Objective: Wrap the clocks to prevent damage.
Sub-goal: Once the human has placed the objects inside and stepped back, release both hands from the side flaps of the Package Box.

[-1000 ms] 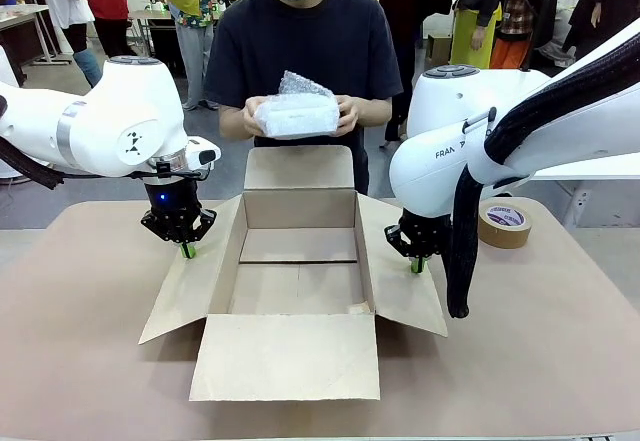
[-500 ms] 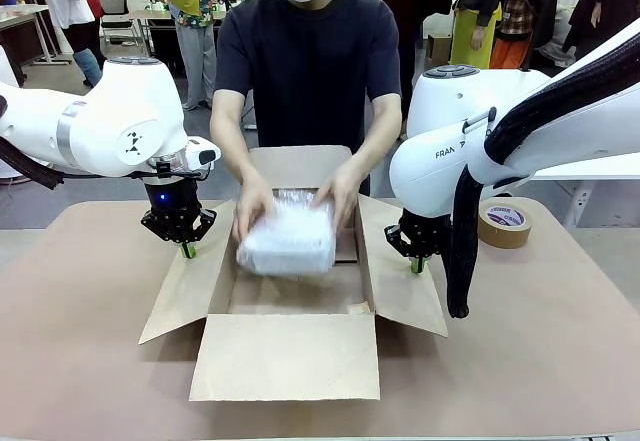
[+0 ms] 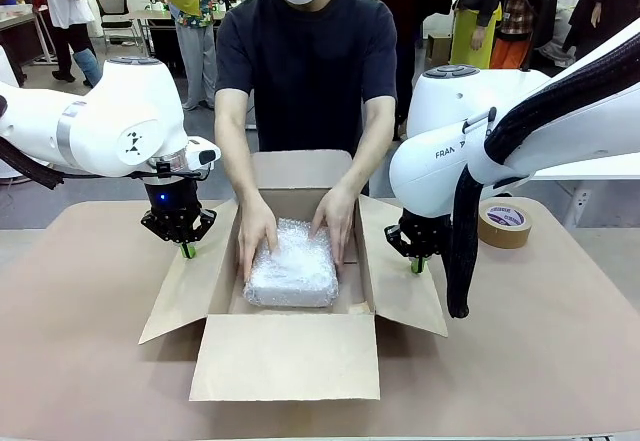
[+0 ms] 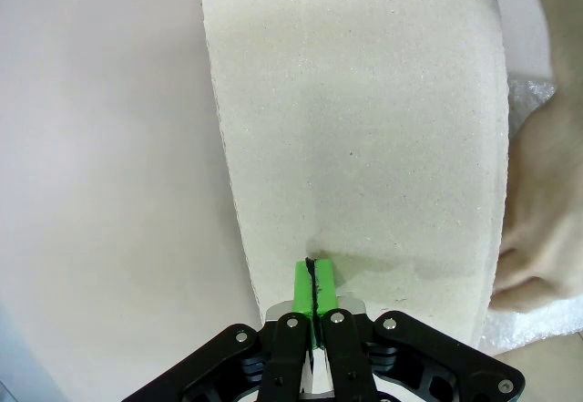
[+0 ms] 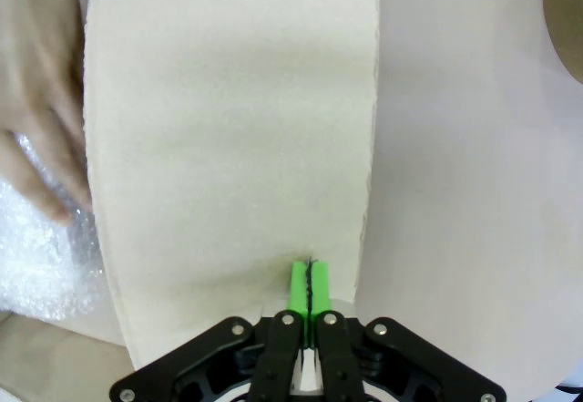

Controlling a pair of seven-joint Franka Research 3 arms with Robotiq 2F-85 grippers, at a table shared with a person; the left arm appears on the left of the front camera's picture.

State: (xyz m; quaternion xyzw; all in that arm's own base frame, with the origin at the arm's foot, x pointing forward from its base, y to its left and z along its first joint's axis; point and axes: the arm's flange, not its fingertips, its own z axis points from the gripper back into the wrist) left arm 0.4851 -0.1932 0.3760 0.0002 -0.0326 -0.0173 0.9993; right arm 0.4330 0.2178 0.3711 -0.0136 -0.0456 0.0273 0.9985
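Your wrapped bundle point(image 3: 291, 266) lies in the carton point(image 3: 285, 356). The left end effector point(image 3: 188, 251) and right end effector point(image 3: 418, 264), closed and empty, pin its flaps point(image 3: 190, 296). Sealing remains.

The white arms point(image 3: 110, 126) carry black end effectors point(image 3: 188, 251) with green pads point(image 4: 302, 285) and a black corrugated hose point(image 3: 458, 251).

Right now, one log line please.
left gripper: shut, tip at left flap | right gripper: shut, tip at right flap | bubble-wrapped bundle: in cardboard box, person's hands on it
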